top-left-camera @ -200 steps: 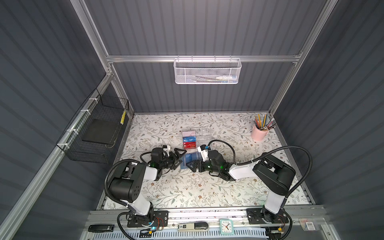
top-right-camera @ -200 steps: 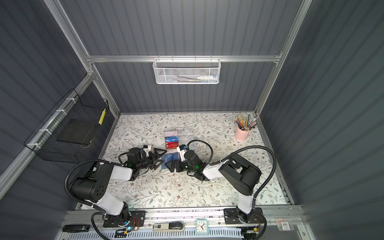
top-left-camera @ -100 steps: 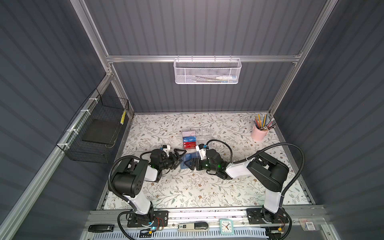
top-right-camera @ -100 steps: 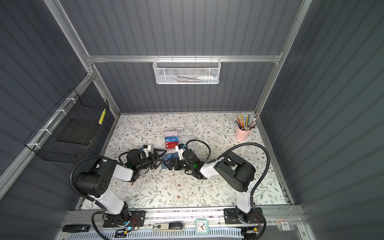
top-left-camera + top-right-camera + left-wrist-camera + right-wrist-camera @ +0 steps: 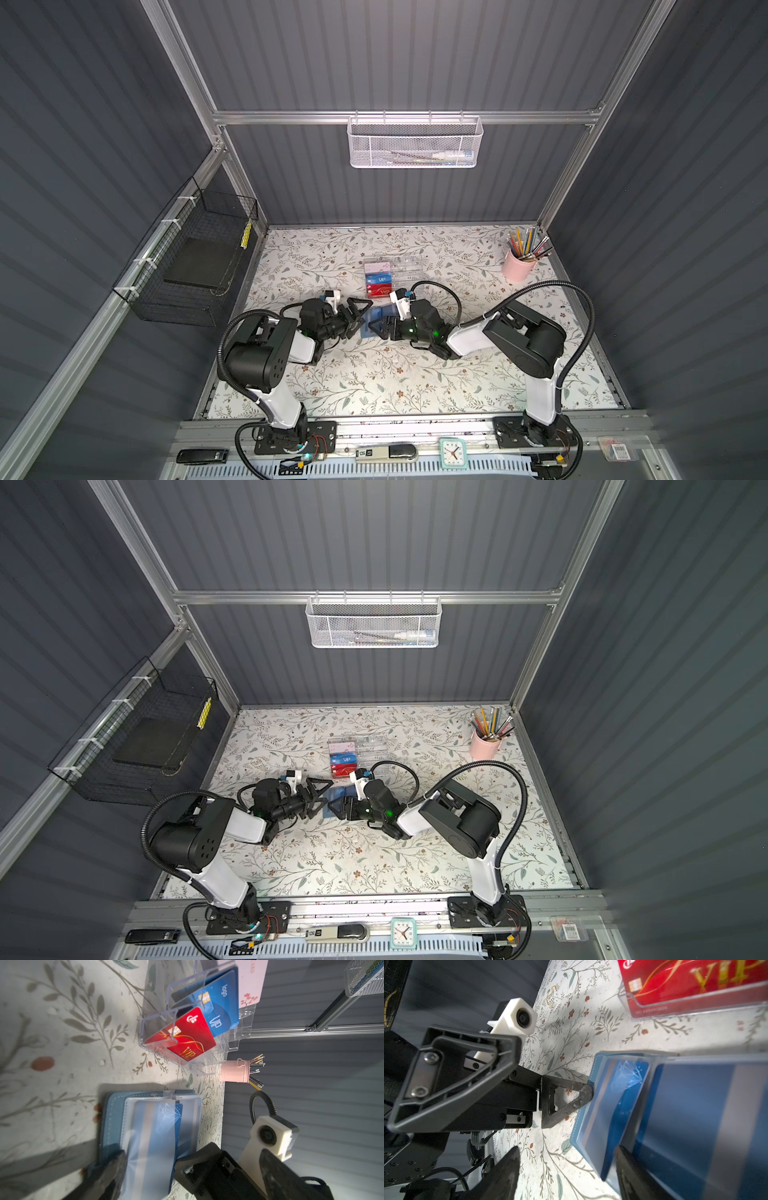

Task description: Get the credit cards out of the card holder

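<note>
The slate-blue card holder point(image 5: 384, 311) point(image 5: 344, 791) lies open on the floral table between my two grippers. Its see-through sleeves hold bright blue credit cards point(image 5: 153, 1126) point(image 5: 618, 1095) with a pale stripe. My left gripper point(image 5: 360, 316) point(image 5: 191, 1159) is open. Its lower fingertip point(image 5: 585, 1093) touches the holder's left edge, while the other finger stands in the air. My right gripper point(image 5: 374, 323) point(image 5: 566, 1172) is open, jaws partly drawn in. One of its fingers point(image 5: 627, 1167) sits among the sleeves under a raised blue card point(image 5: 695, 1115). The second finger point(image 5: 506, 1174) hangs over bare table.
Just behind the holder stands a clear acrylic box point(image 5: 401, 266) point(image 5: 236, 1039) with a red VIP card point(image 5: 187, 1036), a blue VIP card point(image 5: 220, 1009) and a pink-white card point(image 5: 251, 982). A pink pencil cup point(image 5: 515, 268) occupies the back right corner. A black wire basket point(image 5: 195, 266) hangs on the left wall.
My right gripper has slid left onto the card holder and its jaws have narrowed. The left gripper stays open at the holder's left edge.
</note>
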Motion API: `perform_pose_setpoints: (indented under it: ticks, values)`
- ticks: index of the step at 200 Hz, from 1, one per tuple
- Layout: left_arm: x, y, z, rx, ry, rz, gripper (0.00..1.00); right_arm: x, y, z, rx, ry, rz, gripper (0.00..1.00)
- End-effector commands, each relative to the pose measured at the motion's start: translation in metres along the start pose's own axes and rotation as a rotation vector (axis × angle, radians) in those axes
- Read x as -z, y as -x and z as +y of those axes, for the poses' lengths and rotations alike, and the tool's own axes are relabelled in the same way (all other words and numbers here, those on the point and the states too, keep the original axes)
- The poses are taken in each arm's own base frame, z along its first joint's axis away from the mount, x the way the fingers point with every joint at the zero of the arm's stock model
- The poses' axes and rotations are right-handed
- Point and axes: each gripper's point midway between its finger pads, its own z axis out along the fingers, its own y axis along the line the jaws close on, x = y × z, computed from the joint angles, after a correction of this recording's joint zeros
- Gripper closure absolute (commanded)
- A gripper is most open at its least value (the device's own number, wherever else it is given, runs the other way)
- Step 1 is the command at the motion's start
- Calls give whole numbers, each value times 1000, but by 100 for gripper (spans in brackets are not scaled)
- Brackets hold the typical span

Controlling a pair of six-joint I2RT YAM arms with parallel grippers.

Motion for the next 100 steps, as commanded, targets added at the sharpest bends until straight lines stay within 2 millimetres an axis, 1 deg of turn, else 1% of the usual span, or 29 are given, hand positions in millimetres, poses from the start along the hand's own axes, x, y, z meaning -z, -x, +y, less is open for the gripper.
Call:
perform_pose_setpoints:
  ticks: [1,47,78,100]
  values:
    - [4,-14,40,86,110,24,0,-4,-4,-11,-25,-22,10,29]
    - [4,-16,42,95,106,24,0,-2,-4,-20,-36,-56,-3,34]
    - [5,-16,42,94,104,23,0,-6,0,-20,-47,-48,-10,39]
    - [5,-16,42,94,105,24,0,-7,4,-21,-53,-47,-16,46]
